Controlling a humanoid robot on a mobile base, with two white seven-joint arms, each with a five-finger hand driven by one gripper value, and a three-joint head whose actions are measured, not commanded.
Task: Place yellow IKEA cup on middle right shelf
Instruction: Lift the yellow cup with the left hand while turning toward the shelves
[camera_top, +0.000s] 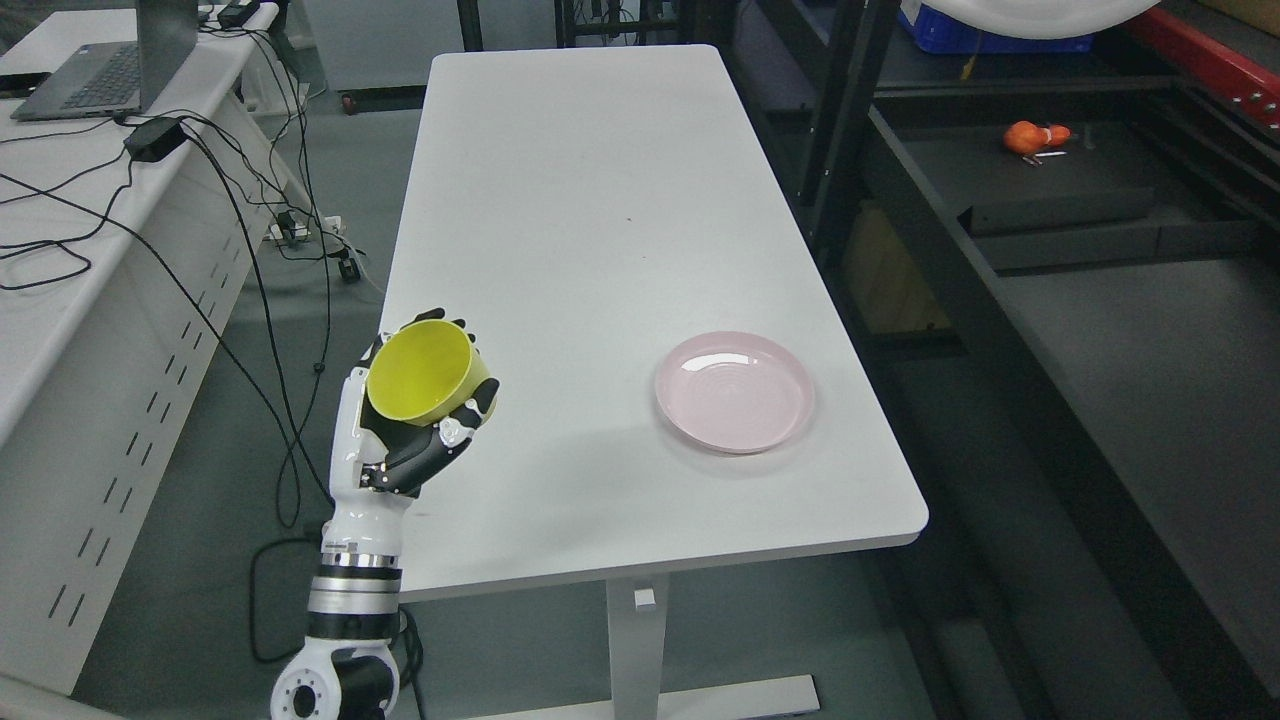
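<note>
At nine o'clock we see our left hand (415, 430), fingers wrapped around the round yellow plastic cup (425, 372), raised at the long white table's (590, 200) left edge, while a shallow pink plate (735, 391) rests toward three o'clock.

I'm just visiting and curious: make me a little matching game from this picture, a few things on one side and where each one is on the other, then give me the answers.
Things:
1. round yellow plastic cup
2. shallow pink plate
3. grey laptop
4. small orange object

Places:
A. on the dark shelf at the upper right
B. on the white table, near its right edge
C. held in the robot's left hand, at the table's left edge
D. on the white desk at the upper left

Pairs: 1-C, 2-B, 3-D, 4-A
</note>
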